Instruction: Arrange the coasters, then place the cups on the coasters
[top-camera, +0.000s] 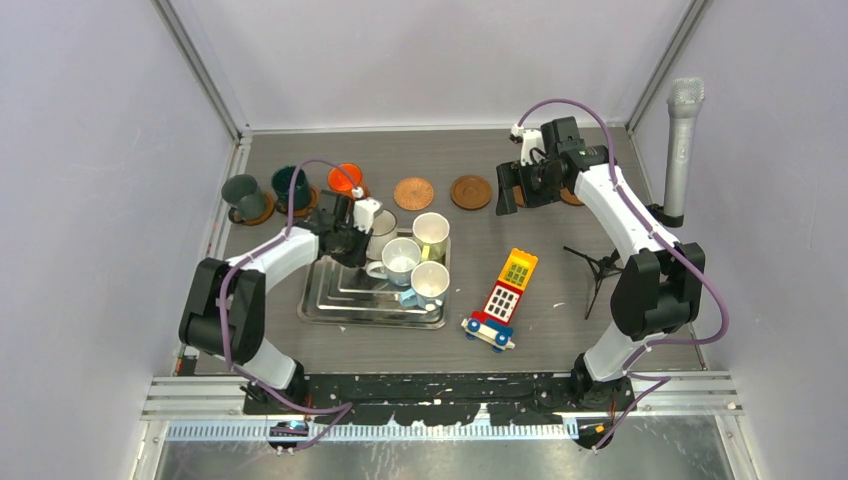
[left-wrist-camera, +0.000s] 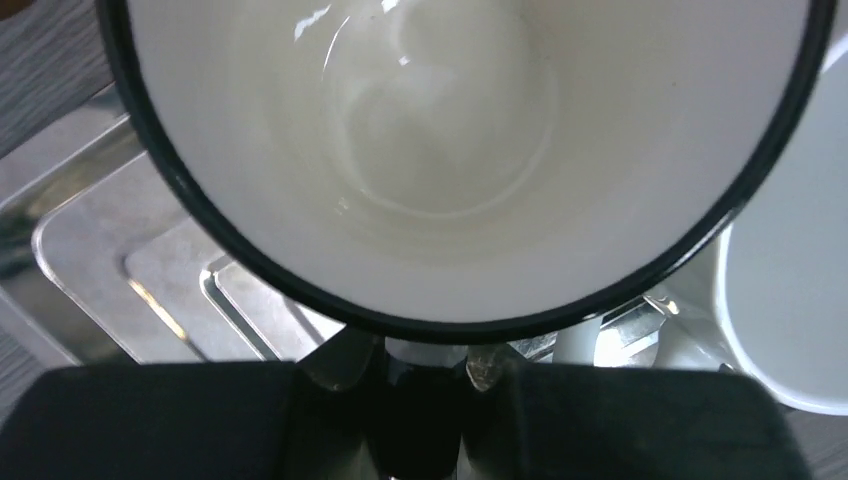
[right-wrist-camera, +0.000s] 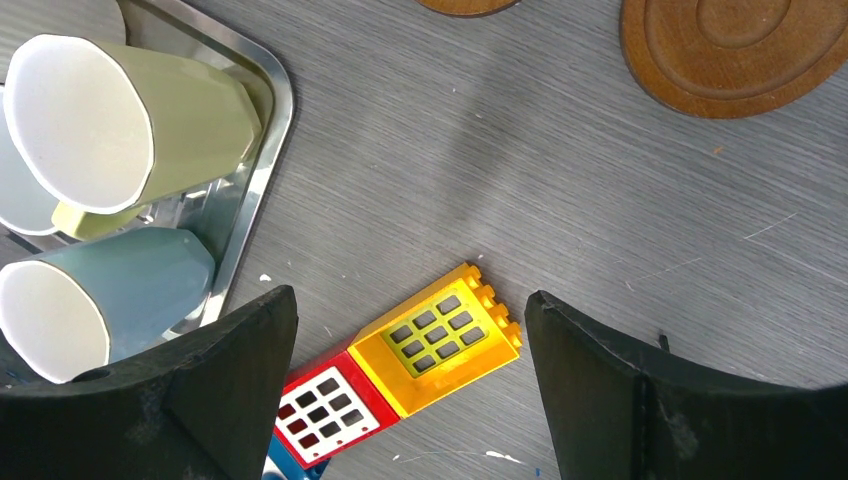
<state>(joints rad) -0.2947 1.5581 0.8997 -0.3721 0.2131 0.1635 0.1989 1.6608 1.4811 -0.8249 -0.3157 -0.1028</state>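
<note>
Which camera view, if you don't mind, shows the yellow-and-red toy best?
Top external: the whole toy lies unobstructed beside the tray. The right wrist view cuts off its lower end; the left wrist view misses it.

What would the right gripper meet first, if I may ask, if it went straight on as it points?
The right gripper would probably meet the bare table between the tray, the brown coaster and the yellow toy brick.
</note>
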